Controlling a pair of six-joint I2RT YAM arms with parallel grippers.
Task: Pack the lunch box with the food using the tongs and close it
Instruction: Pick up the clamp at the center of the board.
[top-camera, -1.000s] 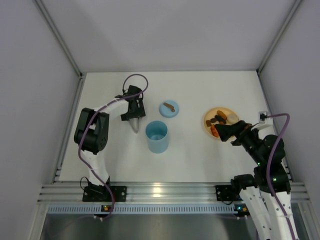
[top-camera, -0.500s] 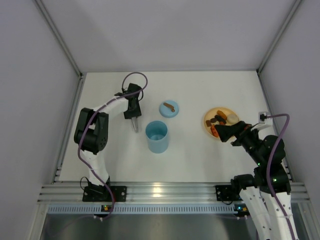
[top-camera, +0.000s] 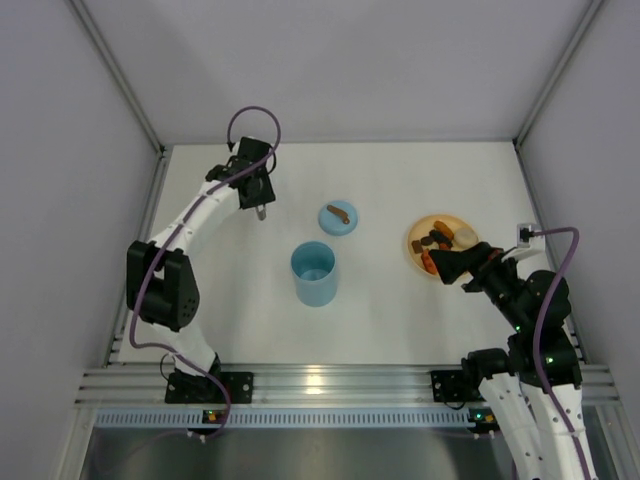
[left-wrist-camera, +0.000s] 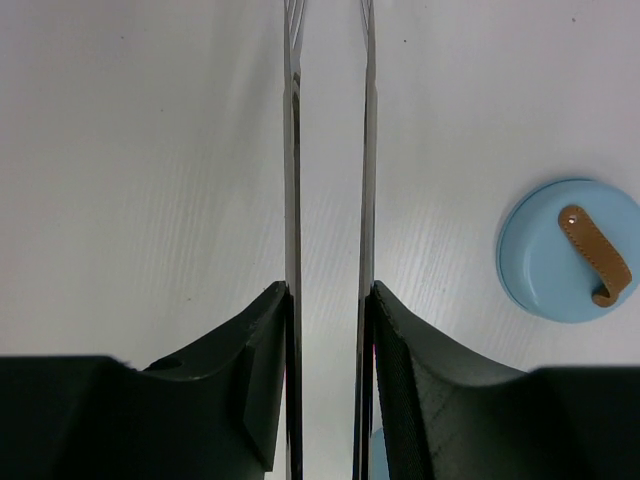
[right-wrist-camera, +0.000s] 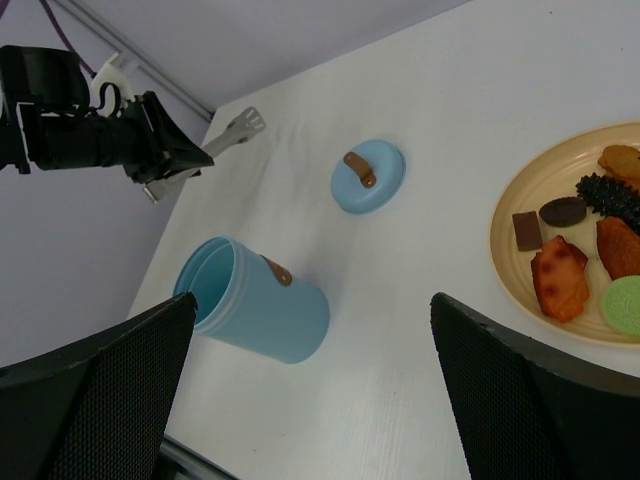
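My left gripper (top-camera: 257, 193) is shut on the tongs (left-wrist-camera: 292, 150); its two thin silvery arms run out between the fingers, squeezed near parallel. The tongs' tip (right-wrist-camera: 238, 126) sticks out past the gripper at the table's far left. The light blue lunch box (top-camera: 313, 273) stands open at mid-table, and its lid (top-camera: 338, 217) with the brown handle lies flat just behind it. The food (right-wrist-camera: 575, 250) lies on the orange-yellow plate (top-camera: 415, 236) at the right. My right gripper (top-camera: 465, 262) hovers open beside the plate's near edge, holding nothing.
White walls close off the table at the back and on both sides. An aluminium rail (top-camera: 320, 382) runs along the near edge by the arm bases. A small white socket with a purple cable (top-camera: 527, 234) sits right of the plate.
My left gripper closed on the tongs beside the lunch box and lifted them nearly straight up off the table. The right arm stayed still.
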